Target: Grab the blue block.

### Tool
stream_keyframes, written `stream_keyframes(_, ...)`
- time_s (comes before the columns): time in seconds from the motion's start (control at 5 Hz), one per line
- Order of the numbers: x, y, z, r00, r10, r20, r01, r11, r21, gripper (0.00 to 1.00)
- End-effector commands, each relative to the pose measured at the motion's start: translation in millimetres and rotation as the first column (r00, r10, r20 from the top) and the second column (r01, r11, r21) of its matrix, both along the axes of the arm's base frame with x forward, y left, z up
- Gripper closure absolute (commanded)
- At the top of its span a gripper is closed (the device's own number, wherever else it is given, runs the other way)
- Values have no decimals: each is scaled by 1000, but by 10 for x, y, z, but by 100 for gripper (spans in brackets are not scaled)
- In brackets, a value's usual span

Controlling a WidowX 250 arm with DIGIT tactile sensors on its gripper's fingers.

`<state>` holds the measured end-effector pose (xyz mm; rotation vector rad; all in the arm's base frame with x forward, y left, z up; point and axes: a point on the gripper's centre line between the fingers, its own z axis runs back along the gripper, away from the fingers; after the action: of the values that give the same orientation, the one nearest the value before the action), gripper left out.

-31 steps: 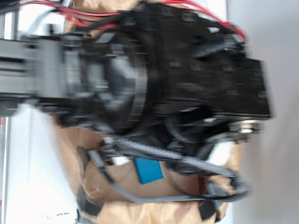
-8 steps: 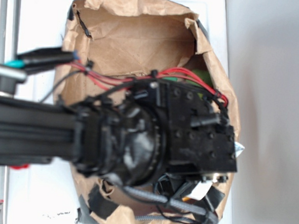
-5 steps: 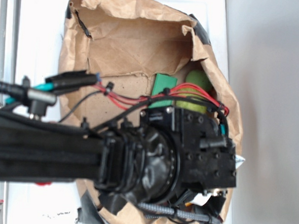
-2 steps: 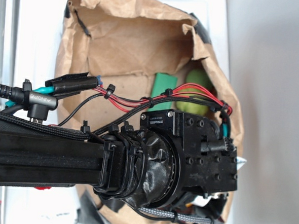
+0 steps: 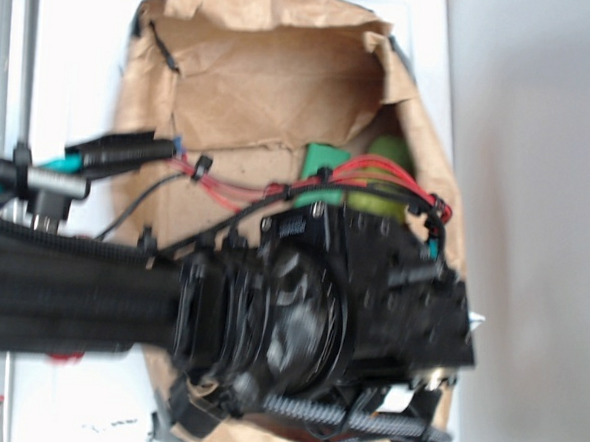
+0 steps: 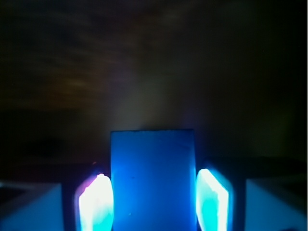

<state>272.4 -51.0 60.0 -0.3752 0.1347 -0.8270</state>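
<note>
The claw point(image 6: 153, 202) grips the blue block point(image 6: 153, 178) between glowing pads point(image 6: 96, 204), but it could slip if it snags the paper bag point(image 5: 254, 78).

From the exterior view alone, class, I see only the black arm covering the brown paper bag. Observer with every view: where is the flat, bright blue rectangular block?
Observer: The wrist view shows the flat, bright blue rectangular block standing between the fingers of the gripper.
Operator: Do the fingers touch it?
Observer: The pale pads sit flush against both its sides, with no gap that I can see.
Operator: What lies beyond it?
Observer: Only darkness; the wrist view shows nothing else inside the brown paper bag.
</note>
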Motion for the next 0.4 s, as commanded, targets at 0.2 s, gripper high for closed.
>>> stream_keyframes(0.2, 78, 499, 837, 673, 670, 314, -698, 715, -30, 100)
